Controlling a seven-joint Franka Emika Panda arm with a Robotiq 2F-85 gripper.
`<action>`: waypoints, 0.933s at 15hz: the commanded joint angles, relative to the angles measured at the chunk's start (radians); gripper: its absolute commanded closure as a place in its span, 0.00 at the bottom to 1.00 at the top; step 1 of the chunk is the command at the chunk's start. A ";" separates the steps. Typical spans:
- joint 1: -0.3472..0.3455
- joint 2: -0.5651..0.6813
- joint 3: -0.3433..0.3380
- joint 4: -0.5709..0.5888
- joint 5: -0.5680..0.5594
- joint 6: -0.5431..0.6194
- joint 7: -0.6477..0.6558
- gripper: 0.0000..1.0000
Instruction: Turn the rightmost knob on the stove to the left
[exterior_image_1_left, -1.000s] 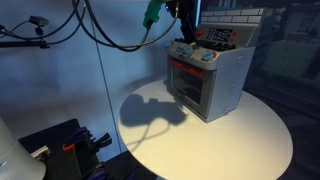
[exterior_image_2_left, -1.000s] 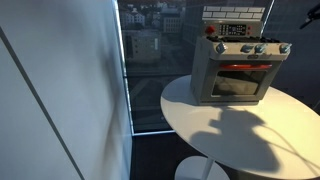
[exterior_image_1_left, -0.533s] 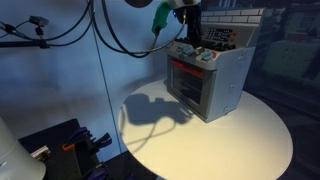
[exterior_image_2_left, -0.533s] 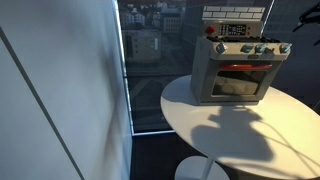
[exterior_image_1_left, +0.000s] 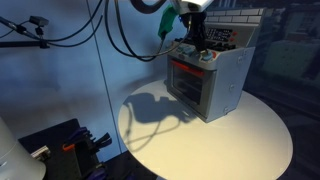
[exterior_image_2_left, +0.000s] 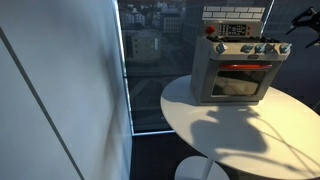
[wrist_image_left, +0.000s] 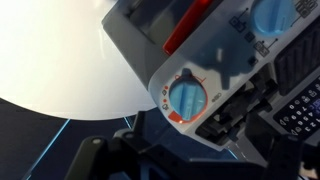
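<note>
The grey toy stove (exterior_image_2_left: 238, 75) stands on the round white table, with a red-orange oven door handle and a knob row; it also shows in an exterior view (exterior_image_1_left: 225, 80). The rightmost knob (exterior_image_2_left: 283, 47) is small and pale blue. In the wrist view it is a blue disc in a red-orange ring (wrist_image_left: 187, 98) at the panel's corner. My gripper (exterior_image_1_left: 196, 44) hangs just off the right end of the knob row. Its dark fingers (wrist_image_left: 228, 120) lie close beside the knob, not around it. Their opening does not show.
The round white table (exterior_image_1_left: 240, 140) carries the stove near its back edge, with bare surface in front. A window (exterior_image_2_left: 150, 60) stands behind and cables (exterior_image_1_left: 120, 30) hang beside the arm. Other similar knobs (exterior_image_2_left: 243, 48) sit along the row.
My gripper has come down and closer to the rightmost knob. In the front-on exterior view the arm reaches further in from the right edge.
</note>
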 joint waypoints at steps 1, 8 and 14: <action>0.021 0.040 -0.012 0.050 0.041 0.007 0.004 0.00; 0.032 0.072 -0.014 0.085 0.067 0.006 0.004 0.00; 0.034 0.094 -0.014 0.109 0.082 0.006 -0.001 0.00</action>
